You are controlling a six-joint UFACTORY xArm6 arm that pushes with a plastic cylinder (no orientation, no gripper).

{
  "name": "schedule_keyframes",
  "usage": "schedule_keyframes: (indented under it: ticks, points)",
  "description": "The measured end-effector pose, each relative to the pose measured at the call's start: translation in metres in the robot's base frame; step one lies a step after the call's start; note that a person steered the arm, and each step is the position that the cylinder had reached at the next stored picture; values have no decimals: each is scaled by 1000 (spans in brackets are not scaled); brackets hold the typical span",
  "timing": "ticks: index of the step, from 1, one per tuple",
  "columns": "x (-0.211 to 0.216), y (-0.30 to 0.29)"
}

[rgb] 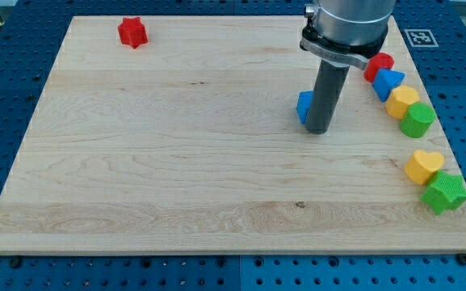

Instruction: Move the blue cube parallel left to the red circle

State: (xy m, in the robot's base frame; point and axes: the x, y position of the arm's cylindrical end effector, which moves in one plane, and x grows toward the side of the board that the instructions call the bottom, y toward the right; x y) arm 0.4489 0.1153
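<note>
The blue cube lies on the wooden board, right of centre, mostly hidden behind my rod. My tip rests on the board at the cube's near side. The red circle sits near the board's right edge, to the right of the cube and slightly higher in the view, partly under the arm's head.
A red star lies at the top left. Along the right edge below the red circle sit a blue triangle-like block, a yellow block, a green block, a yellow heart and a green star.
</note>
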Motion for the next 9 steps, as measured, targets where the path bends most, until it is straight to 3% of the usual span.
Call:
schedule_keyframes:
  ticks: [3, 5, 7, 9]
  points:
    - [-5, -4]
    - [-11, 31]
    - [-61, -9]
    - [-62, -20]
